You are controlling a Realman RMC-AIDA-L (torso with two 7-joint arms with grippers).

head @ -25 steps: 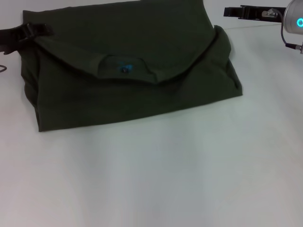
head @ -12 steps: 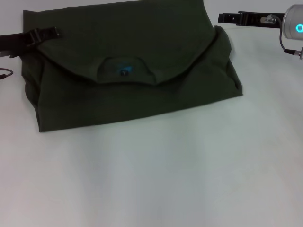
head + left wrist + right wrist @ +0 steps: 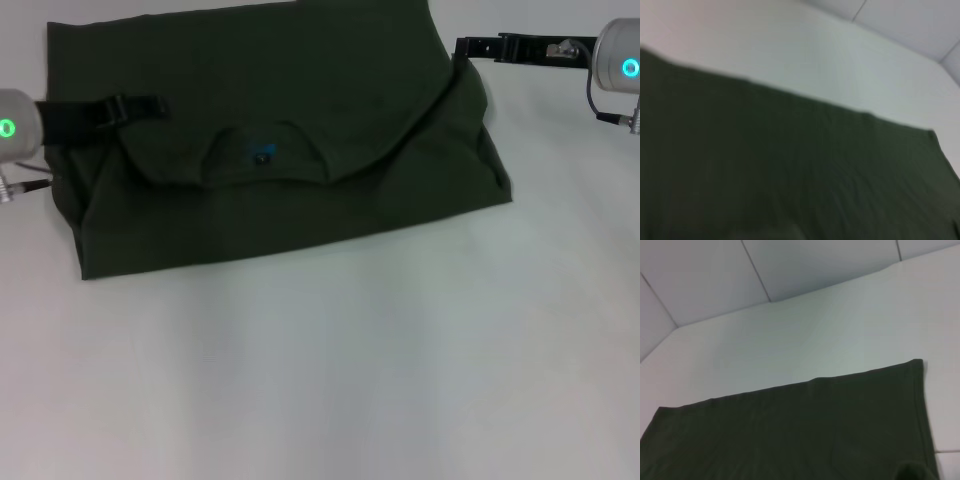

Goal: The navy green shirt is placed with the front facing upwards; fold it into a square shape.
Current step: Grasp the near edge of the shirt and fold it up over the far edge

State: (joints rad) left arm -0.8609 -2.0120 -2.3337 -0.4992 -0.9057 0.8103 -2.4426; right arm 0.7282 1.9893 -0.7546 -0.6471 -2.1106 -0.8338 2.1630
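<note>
Shirt [image 3: 280,160] is sitting as a wide rectangle on worktop [image 3: 350,380], collar showing; one fold likely remaining. Left claw [image 3: 150,105] over its left edge, right claw [image 3: 465,46] at the right corner; can't tell either's opening.

A plain white table [image 3: 350,370] carries 1 thing: the navy green shirt [image 3: 280,190], lying folded into a rough rectangle on its far half, collar and blue neck label showing.

The left gripper [image 3: 140,107] reaches in from the left side, the right gripper [image 3: 470,46] from the far right.
</note>
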